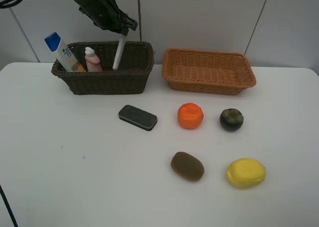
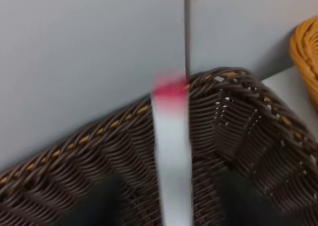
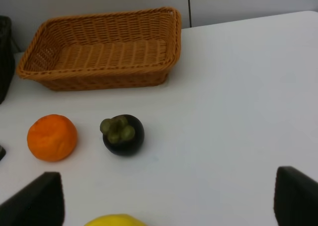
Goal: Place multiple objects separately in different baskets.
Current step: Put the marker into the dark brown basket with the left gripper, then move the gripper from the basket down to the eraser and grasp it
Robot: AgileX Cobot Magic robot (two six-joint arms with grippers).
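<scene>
My left gripper (image 1: 124, 28) hangs above the dark brown basket (image 1: 102, 81), over its back right part. The white marker (image 1: 118, 51) stands nearly upright inside, just below it. In the left wrist view the marker (image 2: 172, 156) is blurred and sits between the two dark fingers (image 2: 99, 203) with a gap on each side; the jaws are open. A white shampoo bottle with a blue cap (image 1: 62, 51) and a small pink bottle (image 1: 92, 60) also stand in that basket. My right gripper (image 3: 169, 201) is open over the table nearest the lemon.
The orange-tan basket (image 1: 209, 71) holds nothing. On the white table lie the dark grey eraser (image 1: 137, 117), orange (image 1: 190, 115), mangosteen (image 1: 231, 119), kiwi (image 1: 187, 166) and lemon (image 1: 245, 172). A grey wall stands close behind both baskets.
</scene>
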